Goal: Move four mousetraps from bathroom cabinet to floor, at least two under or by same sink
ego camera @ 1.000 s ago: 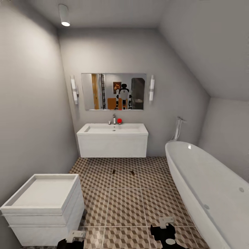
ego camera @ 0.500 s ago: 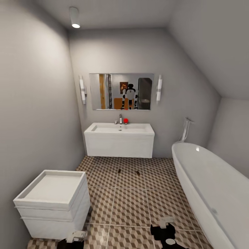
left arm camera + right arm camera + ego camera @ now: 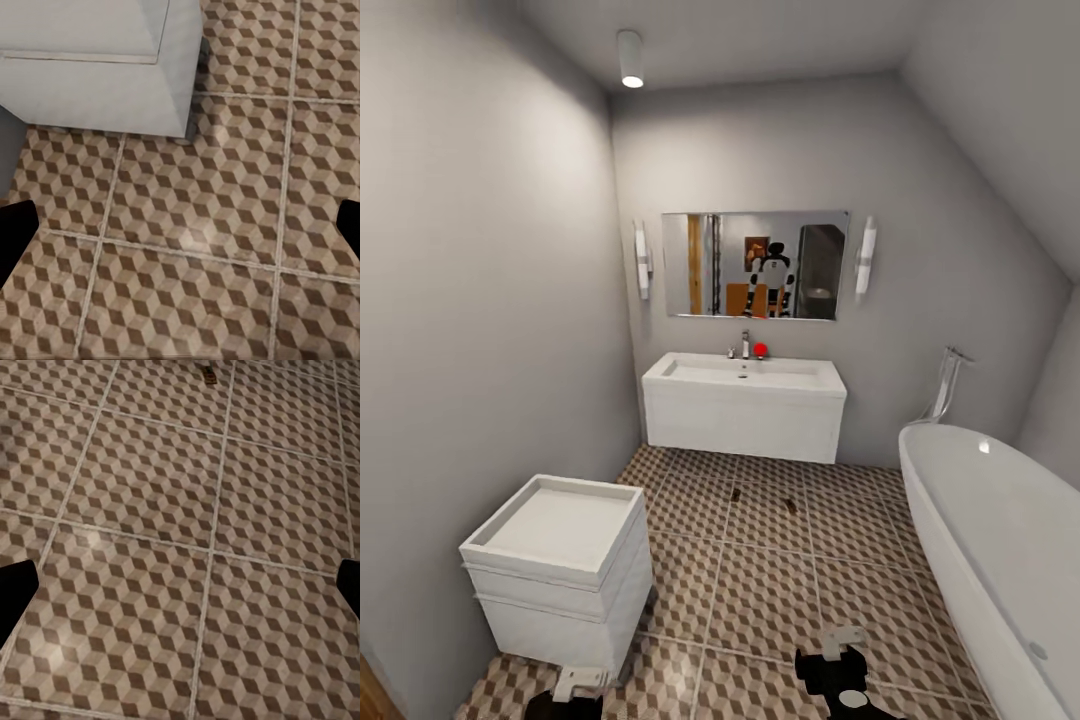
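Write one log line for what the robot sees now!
two mousetraps on bathroom floor before sink | left gripper open | right gripper open

Brown, beige and white cube-patterned tiles with pale grout lines cover the bathroom floor [image 3: 760, 590]. The wall-hung sink [image 3: 744, 405] is plain white, with a chrome tap [image 3: 745, 344] and a small red ball [image 3: 760, 350] on its rim. Two small brown mousetraps [image 3: 736, 493] [image 3: 791, 505] show dark against the tiles before it. A white drawer unit [image 3: 560, 570] and a glossy white bathtub [image 3: 1000, 540] flank the floor; the walls [image 3: 490, 330] are flat grey. Black gripper fingers [image 3: 15, 592] frame the tiled pattern.
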Tool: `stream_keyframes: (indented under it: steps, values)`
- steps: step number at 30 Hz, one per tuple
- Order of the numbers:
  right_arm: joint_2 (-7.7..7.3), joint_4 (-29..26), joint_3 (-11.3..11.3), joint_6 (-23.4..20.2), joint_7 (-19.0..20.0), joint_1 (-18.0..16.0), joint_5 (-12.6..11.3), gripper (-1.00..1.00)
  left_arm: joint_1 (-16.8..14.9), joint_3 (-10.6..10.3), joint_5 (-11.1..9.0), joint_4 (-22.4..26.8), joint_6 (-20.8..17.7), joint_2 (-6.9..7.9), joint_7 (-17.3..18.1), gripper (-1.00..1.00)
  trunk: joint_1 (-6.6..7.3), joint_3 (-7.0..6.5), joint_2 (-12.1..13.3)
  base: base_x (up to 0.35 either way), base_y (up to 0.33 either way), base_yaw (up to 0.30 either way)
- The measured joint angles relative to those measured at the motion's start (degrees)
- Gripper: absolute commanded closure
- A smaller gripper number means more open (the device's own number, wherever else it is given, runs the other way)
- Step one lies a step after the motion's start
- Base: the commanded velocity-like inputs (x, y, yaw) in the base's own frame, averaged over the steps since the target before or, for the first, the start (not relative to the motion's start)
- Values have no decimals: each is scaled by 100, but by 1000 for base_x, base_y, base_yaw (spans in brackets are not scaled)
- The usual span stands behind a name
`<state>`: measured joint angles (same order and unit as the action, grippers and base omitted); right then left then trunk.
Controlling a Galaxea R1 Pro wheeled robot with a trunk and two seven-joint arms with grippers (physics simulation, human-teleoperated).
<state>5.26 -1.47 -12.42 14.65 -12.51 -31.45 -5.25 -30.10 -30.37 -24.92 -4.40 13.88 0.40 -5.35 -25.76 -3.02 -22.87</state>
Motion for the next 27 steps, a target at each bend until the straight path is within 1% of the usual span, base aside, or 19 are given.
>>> stream_keyframes:
  steps: [5, 8, 27]
  values:
    - [0, 0, 0, -2, 0, 0, 0, -100, 0, 0, 0, 0, 0, 0, 0, -100, 0, 0, 0, 0, 0, 249]
    - [0, 1, 0, -3, 0, 0, 0, -100, 0, 0, 0, 0, 0, 0, 0, -100, 0, 11, 0, 0, 0, 160]
    - [18, 0, 0, -3, 0, 0, 0, -100, 0, 0, 0, 0, 0, 0, 0, -100, 0, 158, 1, 0, 0, 105]
